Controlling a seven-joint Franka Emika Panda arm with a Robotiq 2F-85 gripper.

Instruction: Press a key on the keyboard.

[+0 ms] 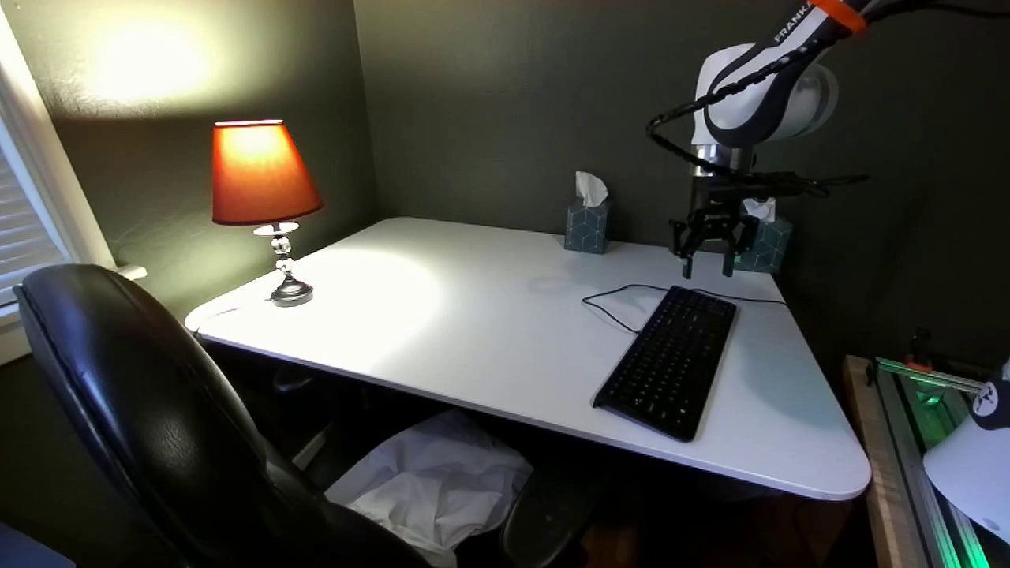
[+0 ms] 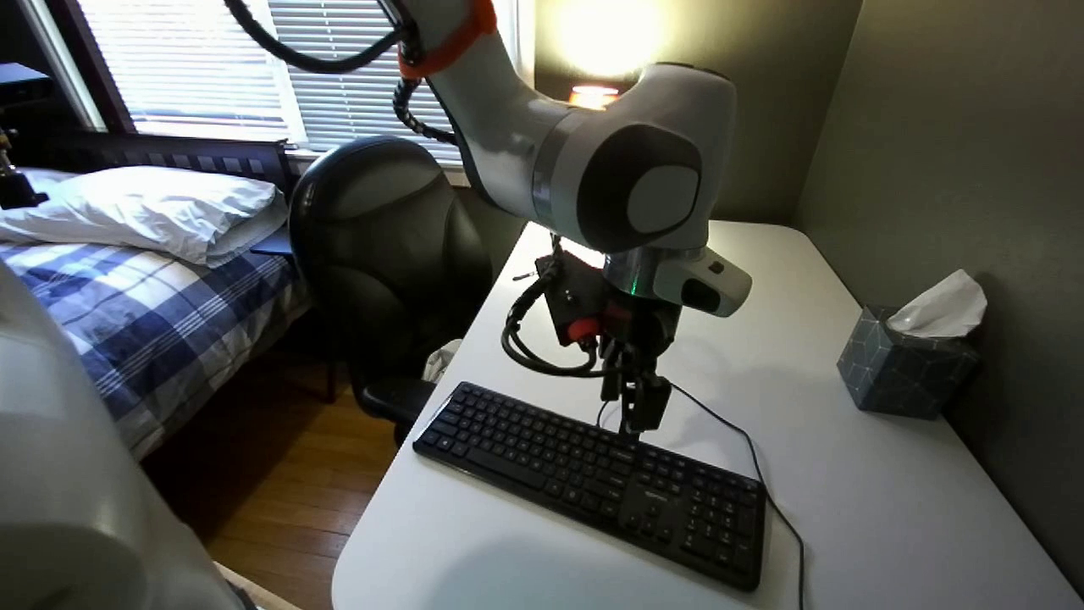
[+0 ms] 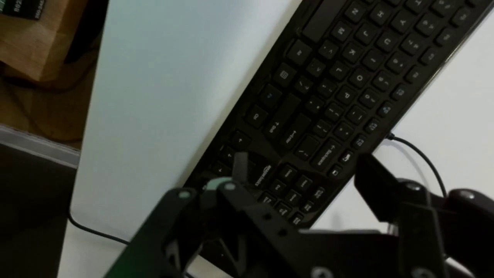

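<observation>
Gripper (image 1: 707, 267): fingers apart; ht. hard to judge.
Keyboard (image 1: 673, 358): we'd close 1st, press wide key (image 3: 296, 131) straight dn.

In exterior view: keyboard (image 1: 667, 360) on right of desk (image 1: 481, 315), lamp (image 1: 264, 185) on left, tissue boxes (image 1: 585, 229) behind, chair (image 1: 150, 410) in front left.

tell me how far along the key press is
Approach looks done: the Robotiq gripper is above the black computer keyboard, near its number pad. In hand, seemingly: positioning, fingers apart. Left: lowering and pressing, since an exterior view shows a gap beneath the fingers.
</observation>
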